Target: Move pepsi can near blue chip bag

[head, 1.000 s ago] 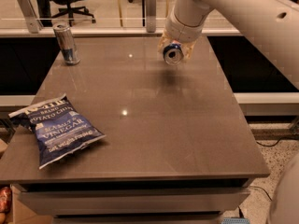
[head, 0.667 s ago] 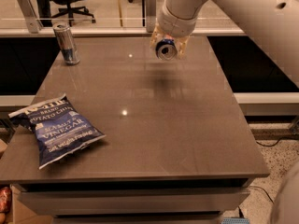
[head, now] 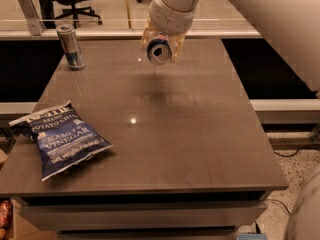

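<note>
Above the far middle of the grey table (head: 200, 134), the gripper (head: 161, 48) holds the pepsi can (head: 159, 52) clenched between its jaws, lifted clear, silver end facing the camera. Over the last second it has drifted left, toward the blue chip bag (head: 62, 141), which lies well apart at the near left edge. The bag reads "Potato Chips" and "Sea Salt & Vinegar". No writing is legible on either the pepsi can or the slim silver-and-blue can (head: 71, 47) at far left.

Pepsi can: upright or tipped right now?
Tipped sideways. The gripper holds the pepsi can in the air over the far part of the table, its round silver end facing the camera.
</note>
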Motion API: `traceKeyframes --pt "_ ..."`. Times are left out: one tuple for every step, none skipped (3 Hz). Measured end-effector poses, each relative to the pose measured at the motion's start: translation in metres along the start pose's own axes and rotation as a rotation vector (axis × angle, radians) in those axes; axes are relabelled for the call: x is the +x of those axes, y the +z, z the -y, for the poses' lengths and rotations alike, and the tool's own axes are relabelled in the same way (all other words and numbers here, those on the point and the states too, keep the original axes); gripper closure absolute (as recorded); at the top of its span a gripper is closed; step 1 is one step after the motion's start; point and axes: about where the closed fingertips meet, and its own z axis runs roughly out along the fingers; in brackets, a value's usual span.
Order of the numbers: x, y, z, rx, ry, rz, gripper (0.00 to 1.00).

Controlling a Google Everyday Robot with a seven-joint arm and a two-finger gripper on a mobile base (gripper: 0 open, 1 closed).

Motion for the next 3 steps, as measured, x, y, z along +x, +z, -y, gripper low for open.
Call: traceKeyframes --pt "0.000 0.000 0.000 0.000 0.000 0.000 1.00" --pt "-0.008 0.003 0.008 -0.021 -0.019 0.013 1.00" --pt "-0.020 0.004 0.021 -0.041 -0.041 0.023 1.00"
